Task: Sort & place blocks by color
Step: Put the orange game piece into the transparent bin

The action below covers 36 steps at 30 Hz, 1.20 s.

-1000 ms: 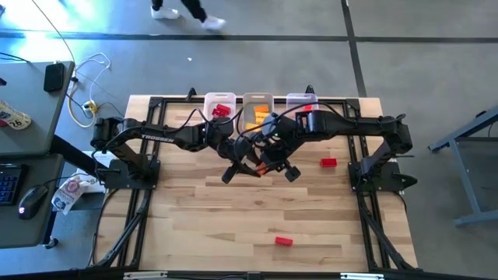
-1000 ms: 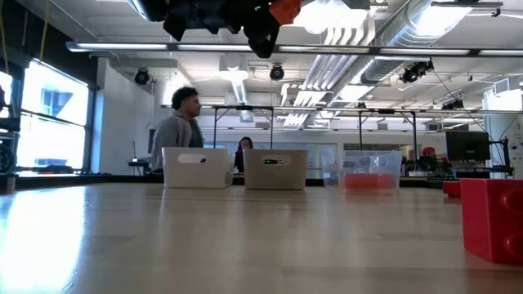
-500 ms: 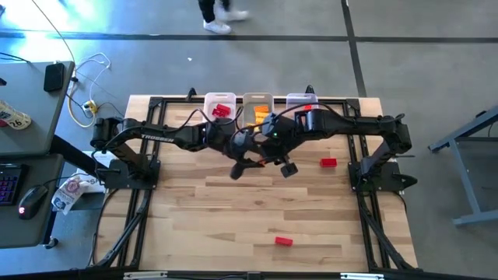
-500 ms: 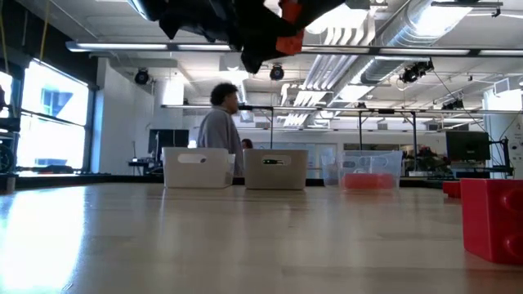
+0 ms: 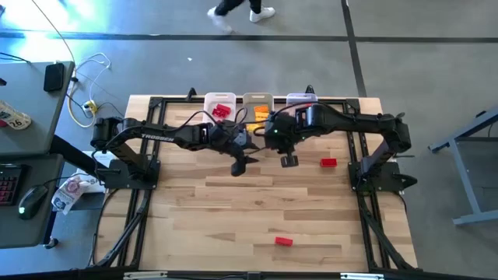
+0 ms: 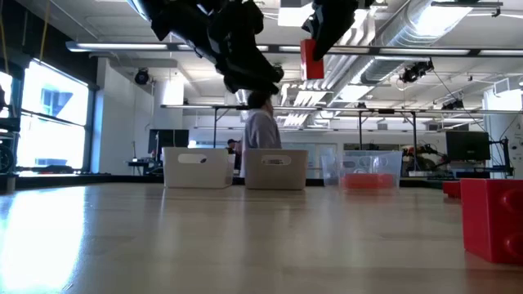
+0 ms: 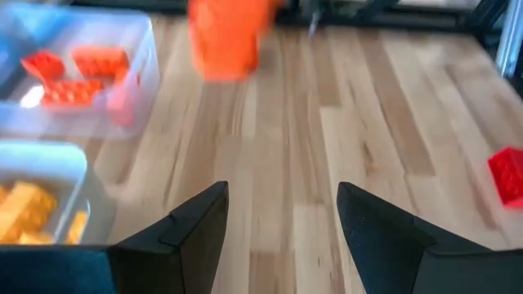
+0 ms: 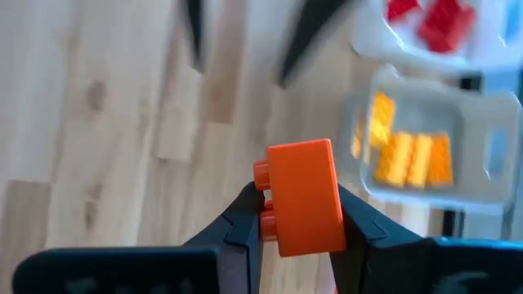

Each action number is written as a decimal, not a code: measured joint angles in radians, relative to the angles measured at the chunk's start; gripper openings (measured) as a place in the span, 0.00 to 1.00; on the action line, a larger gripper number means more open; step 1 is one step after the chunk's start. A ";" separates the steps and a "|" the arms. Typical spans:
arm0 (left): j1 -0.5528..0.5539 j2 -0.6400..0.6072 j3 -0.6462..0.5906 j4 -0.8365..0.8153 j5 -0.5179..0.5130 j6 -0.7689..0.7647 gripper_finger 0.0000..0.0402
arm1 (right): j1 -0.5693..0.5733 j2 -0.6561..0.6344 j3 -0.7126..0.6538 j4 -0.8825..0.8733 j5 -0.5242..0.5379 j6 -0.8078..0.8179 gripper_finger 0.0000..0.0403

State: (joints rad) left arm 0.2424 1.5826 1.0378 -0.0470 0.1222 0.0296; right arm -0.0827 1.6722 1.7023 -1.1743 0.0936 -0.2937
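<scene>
My right gripper (image 8: 298, 202) is shut on an orange-red block (image 8: 304, 196), high over the middle of the table; in the low view the block (image 6: 311, 59) hangs under it. My left gripper (image 7: 282, 194) stands open and empty just to the left of it, fingers (image 8: 194, 33) apart from the block (image 7: 225, 37). At the far edge stand three bins: one with red blocks (image 5: 220, 110), one with yellow-orange blocks (image 5: 257, 110), one with orange-red blocks (image 7: 82, 65). Two red blocks (image 5: 328, 162) (image 5: 283, 241) lie loose on the table. My right gripper pinches the orange-red block between its two fingers, one on the studded face (image 8: 263, 214) and one on the opposite face (image 8: 337, 214). The fingers come from above, slanting down. The block is lifted clear of the table and hangs below the fingers (image 6: 325, 20).
The wooden table (image 5: 257, 210) has a black frame along its left, right and far sides. One loose red block (image 6: 493, 219) lies close to the low camera at the near edge. A person walks in the room beyond the bins.
The orange-red block was between both grippers a second ago and is now in the right one alone. The right gripper has tipped down and gone toward the far edge with it, and the block now hangs upright. The left gripper has come off the block and tipped downward.
</scene>
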 joint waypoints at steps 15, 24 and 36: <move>-0.001 0.000 0.000 -0.327 -0.159 -0.045 0.54 | -0.169 -0.002 -0.180 0.045 0.168 0.226 0.20; -0.002 0.000 0.000 -0.429 -0.270 -0.114 0.54 | -0.263 -0.002 -0.284 0.154 0.195 0.284 0.20; -0.002 0.000 -0.001 -0.518 -0.339 -0.211 0.54 | -0.363 -0.002 -0.300 0.200 0.343 0.386 0.21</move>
State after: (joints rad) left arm 0.2409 1.5826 1.0363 -0.5647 -0.2168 -0.1814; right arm -0.4458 1.6703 1.4021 -0.9744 0.4369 0.0928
